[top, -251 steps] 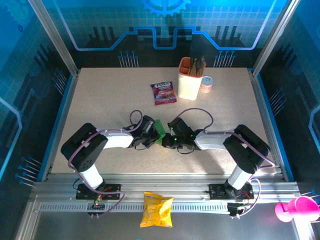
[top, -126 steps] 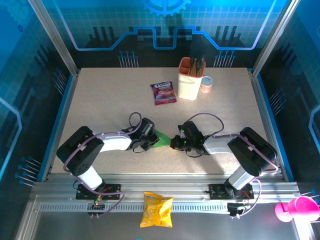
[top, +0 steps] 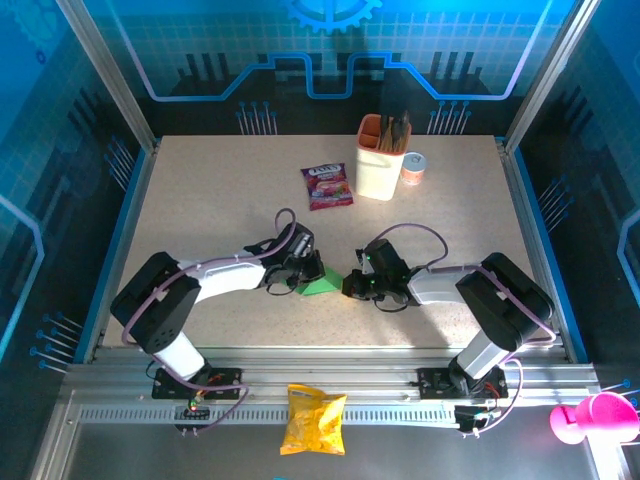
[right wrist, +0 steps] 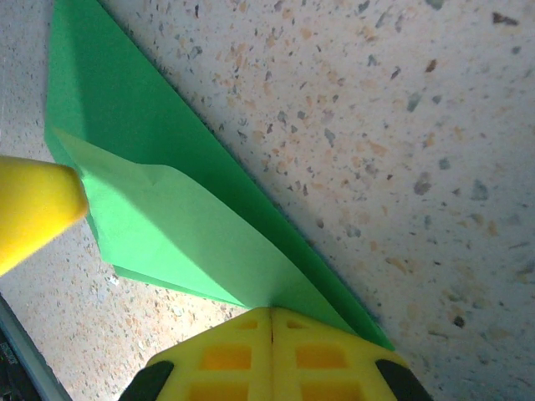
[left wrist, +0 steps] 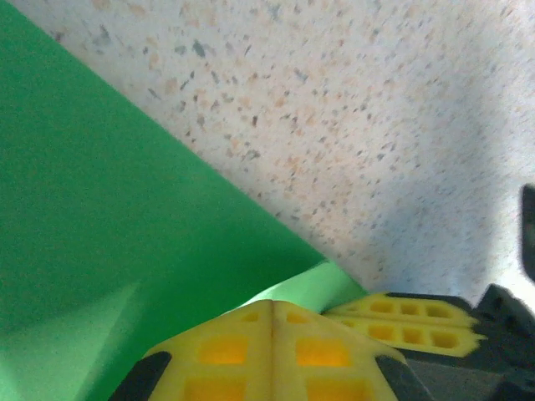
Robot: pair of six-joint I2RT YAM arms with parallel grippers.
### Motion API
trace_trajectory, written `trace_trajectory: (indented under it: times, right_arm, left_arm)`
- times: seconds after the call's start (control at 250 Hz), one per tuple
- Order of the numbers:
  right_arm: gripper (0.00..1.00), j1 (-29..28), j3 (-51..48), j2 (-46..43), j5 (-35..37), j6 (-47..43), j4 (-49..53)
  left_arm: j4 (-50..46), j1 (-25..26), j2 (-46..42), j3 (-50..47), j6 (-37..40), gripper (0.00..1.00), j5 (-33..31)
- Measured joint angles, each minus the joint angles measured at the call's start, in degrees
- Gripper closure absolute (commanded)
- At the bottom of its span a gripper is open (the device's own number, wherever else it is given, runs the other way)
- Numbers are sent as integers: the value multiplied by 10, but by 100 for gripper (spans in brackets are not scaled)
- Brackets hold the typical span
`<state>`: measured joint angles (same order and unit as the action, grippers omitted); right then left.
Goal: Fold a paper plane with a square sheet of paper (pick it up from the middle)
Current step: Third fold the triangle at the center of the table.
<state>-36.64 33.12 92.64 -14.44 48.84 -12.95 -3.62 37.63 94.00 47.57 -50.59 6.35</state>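
Both arms low, mid-table, facing each other across the folded sheet of paper (top: 322, 284), which lies on the table (top: 200, 200) between them, well short of the purple sachet (top: 327, 186) and the cup (top: 380, 160) further back. Left gripper (top: 306, 272) sits at the sheet's left end and right gripper (top: 352, 284) at its right end. Neither arm is nearer, as both are at the paper. The key relation is that the sheet's long axis runs roughly from one set of tips to the other, so each pincer meets it end-on. Right wrist view: the pads meet with no gap, and the paper's narrow point runs in under the tips, with a darker lower layer passing on beside them. At the far, wider end a yellow fingertip (right wrist: 33, 209) of the left pincer touches the corner of the upper flap. Left wrist view: the pads are likewise closed flat together, with green paper (left wrist: 109, 209) spreading up and left from them. Cannot tell for either pincer whether paper is nipped between the pads or only pressed under the tips. The sheet is bright green and no longer a plain square: it is folded to a long pointed triangle, a paler flap lying over a darker layer, with one straight, crisp long edge. Judgement: mid-fold, and the next move depends on both ends staying pinned along that axis
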Motion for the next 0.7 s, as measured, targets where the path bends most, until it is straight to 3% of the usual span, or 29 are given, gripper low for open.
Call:
trace_trajectory:
  times: [0.463, 0.699]
  right_arm:
    - [100, -11, 12, -41, 12, 28, 57]
    - [100, -45, 73, 14, 37, 60, 36]
  left_arm:
    - [43, 0, 20, -43, 28, 100, 2]
    - [54, 0, 20, -47, 30, 100, 2]
